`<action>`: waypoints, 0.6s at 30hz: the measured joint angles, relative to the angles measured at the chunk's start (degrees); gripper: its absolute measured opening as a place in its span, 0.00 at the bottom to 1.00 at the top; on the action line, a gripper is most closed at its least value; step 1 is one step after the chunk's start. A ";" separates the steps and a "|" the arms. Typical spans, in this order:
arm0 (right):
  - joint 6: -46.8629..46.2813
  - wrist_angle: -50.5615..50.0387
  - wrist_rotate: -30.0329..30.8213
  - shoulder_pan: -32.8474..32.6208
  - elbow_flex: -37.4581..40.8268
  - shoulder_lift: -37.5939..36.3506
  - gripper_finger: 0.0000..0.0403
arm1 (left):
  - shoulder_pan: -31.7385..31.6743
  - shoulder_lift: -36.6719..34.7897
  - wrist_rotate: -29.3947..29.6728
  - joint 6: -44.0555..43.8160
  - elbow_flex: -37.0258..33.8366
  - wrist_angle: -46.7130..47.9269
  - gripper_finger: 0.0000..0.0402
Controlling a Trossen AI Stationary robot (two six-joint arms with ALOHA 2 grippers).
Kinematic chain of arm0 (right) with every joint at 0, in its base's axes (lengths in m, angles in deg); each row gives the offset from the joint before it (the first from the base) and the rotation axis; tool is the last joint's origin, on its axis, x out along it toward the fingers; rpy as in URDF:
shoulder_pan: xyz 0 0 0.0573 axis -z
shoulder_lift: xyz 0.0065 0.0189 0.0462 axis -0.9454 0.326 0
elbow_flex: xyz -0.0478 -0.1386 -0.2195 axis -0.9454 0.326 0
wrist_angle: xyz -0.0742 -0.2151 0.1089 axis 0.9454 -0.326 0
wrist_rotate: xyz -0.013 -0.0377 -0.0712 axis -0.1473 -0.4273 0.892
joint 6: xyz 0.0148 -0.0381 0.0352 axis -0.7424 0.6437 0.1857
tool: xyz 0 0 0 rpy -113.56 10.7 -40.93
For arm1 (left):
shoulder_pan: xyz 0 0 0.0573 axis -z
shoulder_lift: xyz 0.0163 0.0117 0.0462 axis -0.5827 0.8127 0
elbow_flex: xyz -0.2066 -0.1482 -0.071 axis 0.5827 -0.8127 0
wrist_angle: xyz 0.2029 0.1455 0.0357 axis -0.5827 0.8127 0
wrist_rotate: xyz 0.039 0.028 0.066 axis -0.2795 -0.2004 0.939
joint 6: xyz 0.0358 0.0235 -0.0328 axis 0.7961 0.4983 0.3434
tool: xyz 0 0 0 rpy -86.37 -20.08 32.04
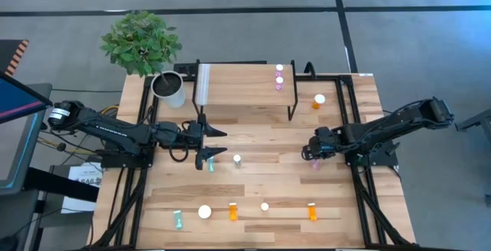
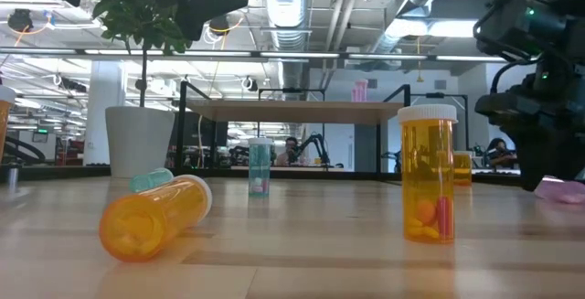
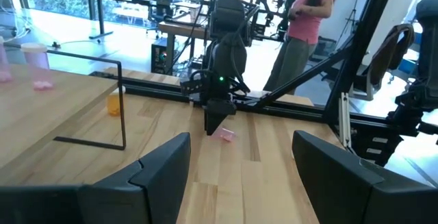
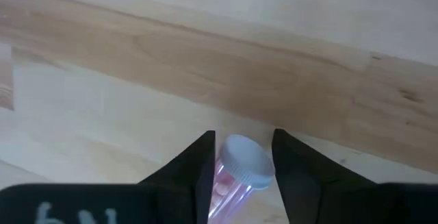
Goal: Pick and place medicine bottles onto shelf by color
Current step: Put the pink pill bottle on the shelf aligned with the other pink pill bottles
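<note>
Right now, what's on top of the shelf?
On the shelf stand two pink bottles with white caps, close together near the edge on the right arm's side; the rest of the board shows bare but for a whitish ribbed strip along its left edge. Nothing on the top is hidden from above, but what lies beneath it is covered.

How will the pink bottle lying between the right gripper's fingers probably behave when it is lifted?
The pink bottle lies on its side on the table, so it could roll away if the right gripper nudges it before closing. It looks small and translucent with few pills, so it is probably light. Its smooth round wall may slip or turn in a loose grip.
</note>
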 joint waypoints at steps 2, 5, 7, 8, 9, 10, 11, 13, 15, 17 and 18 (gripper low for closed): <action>0.42 0.01 -0.08 0.00 0.08 -0.65 0.36 | 0.00 0.00 0.00 0.00 0.00 0.00 0.61; 0.68 1.12 -0.42 0.00 0.11 -1.45 0.34 | 0.01 0.00 0.00 0.00 0.00 0.00 0.61; 0.84 1.71 -0.42 -0.01 0.11 -1.97 0.33 | -0.02 0.00 0.00 0.02 0.00 0.00 0.61; 0.95 2.36 -0.42 0.00 0.11 -2.19 0.33 | 0.00 0.00 0.00 0.02 0.01 0.00 0.61; 1.20 3.31 -0.42 0.00 0.11 -2.41 0.33 | 0.00 0.00 0.00 0.02 0.00 0.00 0.61; 1.36 3.91 -0.42 0.00 0.07 -2.78 0.33 | 0.00 0.00 0.00 0.02 0.00 -0.01 0.61; 1.71 4.03 -0.39 0.01 -0.13 -3.12 0.34 | -0.01 0.00 0.00 0.02 0.00 -0.01 0.61; 2.92 4.28 -0.09 0.30 -1.12 -3.74 0.34 | -0.02 0.00 0.00 0.02 0.00 0.00 0.61; 5.18 4.46 1.47 0.80 -2.71 -4.58 0.34 | 0.01 0.00 0.00 0.02 0.00 0.00 0.61; 10.66 4.64 4.17 1.47 -4.81 -5.33 0.33 | 0.01 0.00 0.00 0.02 0.01 -0.01 0.61; 14.29 5.26 5.64 1.72 -5.97 -5.65 0.33 | 0.00 0.00 0.00 0.02 0.00 -0.02 0.61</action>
